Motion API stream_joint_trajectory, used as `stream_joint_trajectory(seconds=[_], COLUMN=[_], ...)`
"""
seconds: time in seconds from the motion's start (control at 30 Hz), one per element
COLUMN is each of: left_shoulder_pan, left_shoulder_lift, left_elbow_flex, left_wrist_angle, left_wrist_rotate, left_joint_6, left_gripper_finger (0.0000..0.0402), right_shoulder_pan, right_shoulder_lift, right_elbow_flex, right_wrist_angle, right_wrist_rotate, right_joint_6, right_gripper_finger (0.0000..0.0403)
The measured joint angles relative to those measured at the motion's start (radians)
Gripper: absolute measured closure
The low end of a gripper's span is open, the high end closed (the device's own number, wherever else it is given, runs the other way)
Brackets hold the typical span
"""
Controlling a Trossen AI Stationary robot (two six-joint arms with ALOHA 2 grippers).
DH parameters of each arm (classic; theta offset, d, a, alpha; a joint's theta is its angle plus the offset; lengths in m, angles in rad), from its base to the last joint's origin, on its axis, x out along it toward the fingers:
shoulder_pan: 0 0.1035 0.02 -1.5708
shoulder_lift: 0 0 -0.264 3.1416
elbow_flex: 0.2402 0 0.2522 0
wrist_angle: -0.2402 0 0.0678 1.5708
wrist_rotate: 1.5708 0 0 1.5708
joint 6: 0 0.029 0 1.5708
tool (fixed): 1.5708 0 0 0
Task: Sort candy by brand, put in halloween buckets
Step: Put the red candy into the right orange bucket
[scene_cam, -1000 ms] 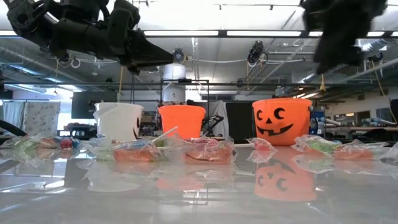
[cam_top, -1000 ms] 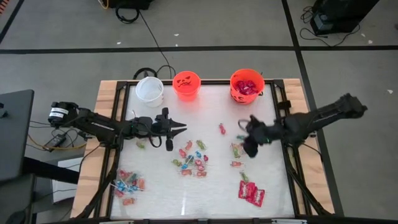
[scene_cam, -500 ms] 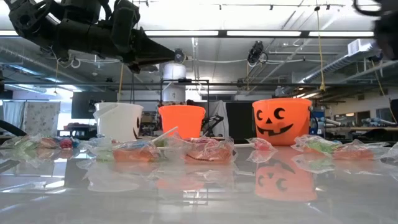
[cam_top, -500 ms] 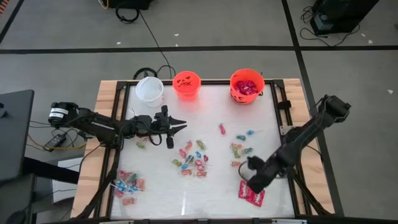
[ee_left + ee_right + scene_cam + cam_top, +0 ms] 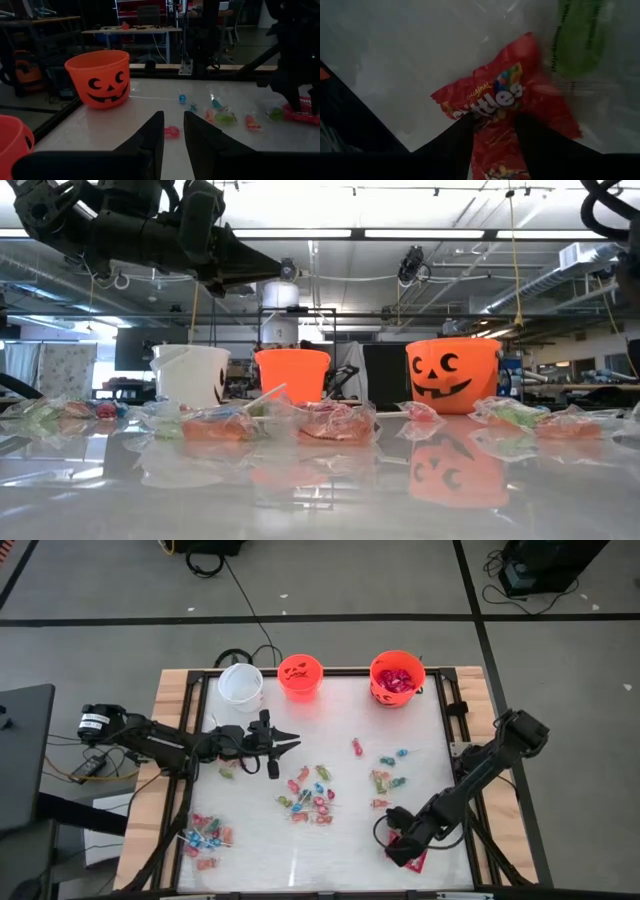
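Right claw (image 5: 400, 848) low at lower right of high view, down over red packets (image 5: 505, 100) on bench (image 5: 300, 870), fingers spread either side of top packet, not yet pinched; likely lined up for next red pick, since big orange bucket (image 5: 397, 677) at upper right already carrying red wrappers. Left claw (image 5: 285, 743) parked left of centre, hovering above bench, pointing level to the right, fingers (image 5: 150, 140) narrowly apart, nothing between; waiting, probably keeping clear. White bucket (image 5: 240, 682) and small orange bucket (image 5: 299, 675) at upper centre, no contents visible. Mixed candy (image 5: 310, 795) scattered mid-frame, another heap (image 5: 205, 838) lower left, all unsorted. Versus a second ago: right arm swung from mid-right down to lower right, claw dropped onto packets; left arm unchanged, candy unmoved
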Motion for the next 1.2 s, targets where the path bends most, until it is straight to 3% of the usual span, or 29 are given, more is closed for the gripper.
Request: stream_joint_trajectory(seconds=[0.17, 0.37, 0.5, 0.73, 0.9, 1.07, 1.2], left_shoulder_pan=[0.0, 0.0, 0.0, 0.0, 0.0, 0.0, 0.0], left_shoulder_lift=[0.0, 0.0, 0.0, 0.0, 0.0, 0.0, 0.0], left_elbow_flex=[0.0, 0.0, 0.0, 0.0, 0.0, 0.0, 0.0], left_wrist_angle=[0.012, 0.014, 0.011, 0.012, 0.013, 0.014, 0.014], left_wrist_rotate=[-0.001, -0.003, -0.003, -0.003, -0.004, -0.01, -0.01], left_joint_6=[0.014, 0.028, 0.016, 0.003, 0.003, 0.004, 0.005], left_gripper_finger=[0.0321, 0.0321, 0.0321, 0.0321, 0.0321, 0.0321, 0.0321], right_shoulder_pan=[-0.008, -0.041, -0.067, -0.163, -0.302, -0.52, -0.749], right_shoulder_lift=[0.014, -0.062, -0.153, -0.322, -0.451, -0.566, -0.629], right_elbow_flex=[-0.001, -0.007, -0.008, -0.006, -0.006, -0.006, -0.006], right_wrist_angle=[-0.008, -0.027, -0.025, -0.047, -0.137, -0.174, -0.156], right_wrist_rotate=[0.014, 0.098, 0.239, 0.436, 0.518, 0.572, 0.488], right_joint_6=[-0.052, -0.199, -0.269, -0.537, -0.734, -0.973, -1.216], right_gripper_finger=[0.0268, 0.0384, 0.0387, 0.0395, 0.0398, 0.04, 0.0396])
